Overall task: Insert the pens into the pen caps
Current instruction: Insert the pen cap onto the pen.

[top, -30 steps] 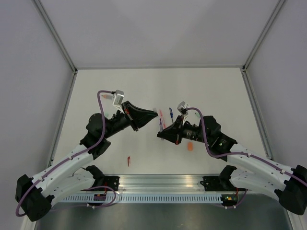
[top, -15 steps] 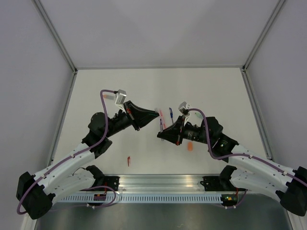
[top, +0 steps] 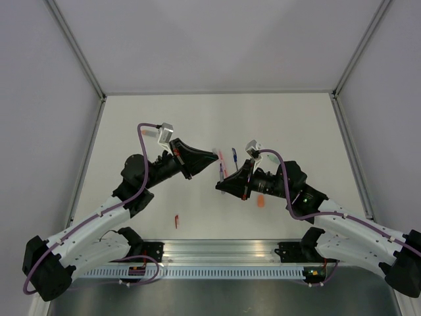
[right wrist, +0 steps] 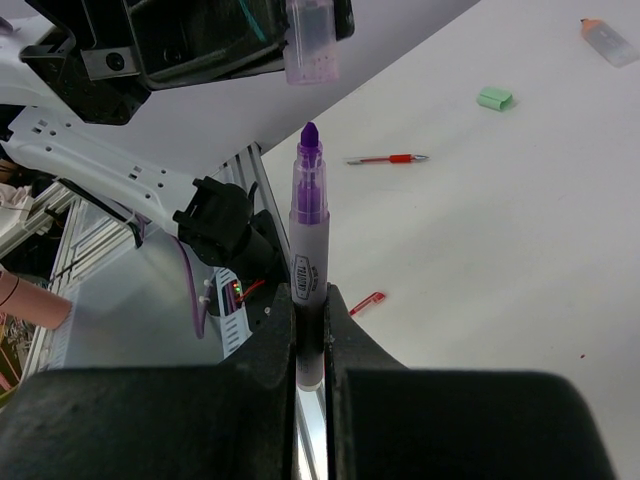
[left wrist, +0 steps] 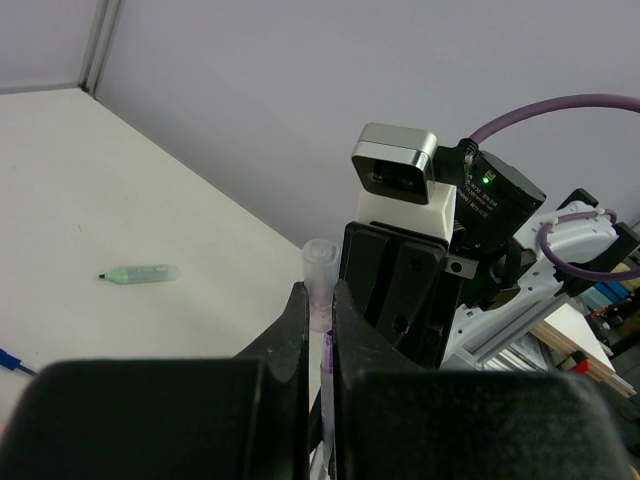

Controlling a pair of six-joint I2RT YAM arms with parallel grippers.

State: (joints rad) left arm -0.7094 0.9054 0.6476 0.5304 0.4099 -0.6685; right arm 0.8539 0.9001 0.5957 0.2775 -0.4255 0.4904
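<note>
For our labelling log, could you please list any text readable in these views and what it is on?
Purple pen in the right fingers: black print on its barrel, too blurred to read.
Black module with the green light: tiny white print, too small to read.
No other lettering shows.

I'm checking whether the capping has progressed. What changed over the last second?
Almost nothing. The left end effector edged slightly right, toward the right end effector. Nothing was grasped or released: the left stays shut on the clear pen cap, the right on the purple pen, its tip still short of the cap. The loose red piece on the table stayed put.
</note>
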